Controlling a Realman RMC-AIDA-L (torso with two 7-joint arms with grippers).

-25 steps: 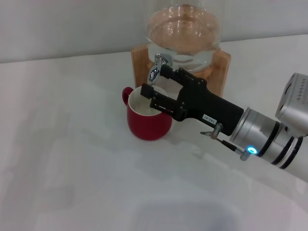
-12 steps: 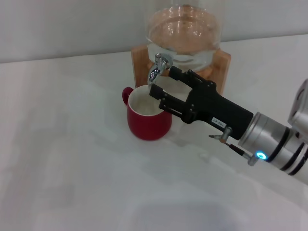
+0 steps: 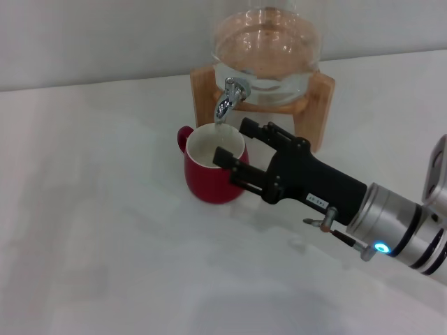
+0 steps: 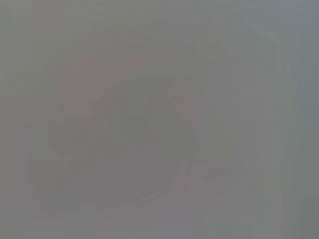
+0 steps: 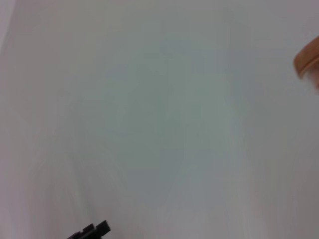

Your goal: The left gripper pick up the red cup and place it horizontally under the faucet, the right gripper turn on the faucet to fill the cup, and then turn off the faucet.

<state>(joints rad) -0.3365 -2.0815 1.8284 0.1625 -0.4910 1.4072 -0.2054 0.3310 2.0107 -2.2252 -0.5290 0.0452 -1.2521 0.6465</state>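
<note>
The red cup (image 3: pixel 213 171) stands upright on the white table, its cream inside showing, its handle to the left. It sits right under the chrome faucet (image 3: pixel 229 98) on the glass jar (image 3: pixel 267 49) in the wooden stand (image 3: pixel 201 87). My right gripper (image 3: pixel 236 142) is open and empty. It hangs just right of the cup and below the faucet, one finger over the cup's right rim. The left gripper is out of view; the left wrist view shows only grey blur.
The wooden stand's right leg (image 3: pixel 320 112) is behind my right arm (image 3: pixel 398 234). In the right wrist view a piece of the wooden stand (image 5: pixel 308 62) shows at the edge over the white table (image 3: pixel 105 230).
My right gripper has pulled back from the faucet, moving toward me and to the right, and now sits beside the cup. The cup has not moved.
</note>
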